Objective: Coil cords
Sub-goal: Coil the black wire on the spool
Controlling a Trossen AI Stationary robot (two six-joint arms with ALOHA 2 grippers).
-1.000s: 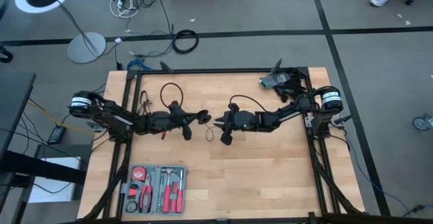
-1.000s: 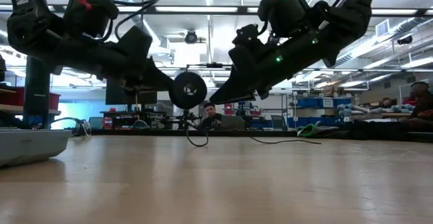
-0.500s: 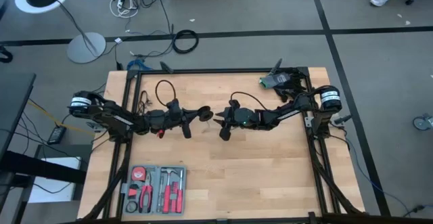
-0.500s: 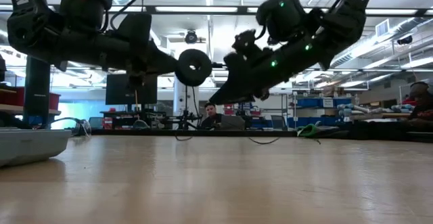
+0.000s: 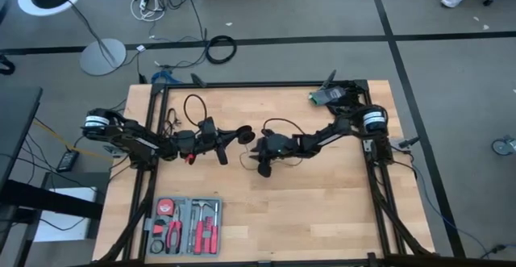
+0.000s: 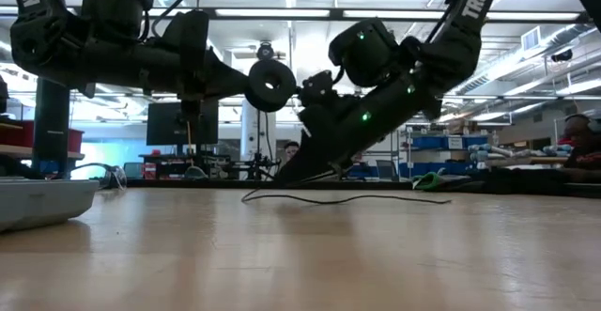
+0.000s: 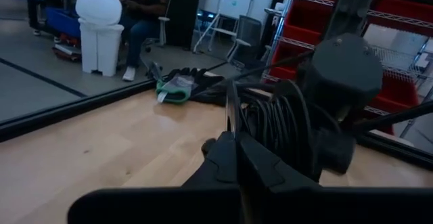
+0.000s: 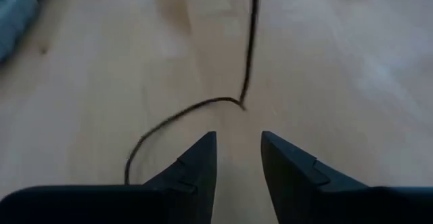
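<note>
Pale wooden boards formed the top of the desk (image 5: 322,202), framed by black rails, seen from above in the middle of the frame. Two dark arms reached toward each other at the desk's centre. The left hand (image 5: 239,133) came in from the left of the overhead picture, held level above the wood. It appeared to be clamped on the round black puck (image 6: 270,83), which in the table-height picture hung in the air at upper centre, well clear of the desk. The left wrist view showed its fingers (image 7: 233,153) pressed together on a thin black edge.

The right hand (image 5: 260,159) sat just right of centre in the overhead picture, angled down toward the wood. Its two fingers (image 8: 196,166) stood apart with bare wood showing between them, gripping nothing. The thin black cord (image 8: 247,55) lay on the desk just ahead of those fingers, bending in a loose curve. In the table-height picture the same cord (image 6: 338,198) trailed flat along the desk at centre, below the right hand.

A tray of tools (image 5: 187,225) with red handles sat at the lower left of the overhead picture, well apart from both hands.
</note>
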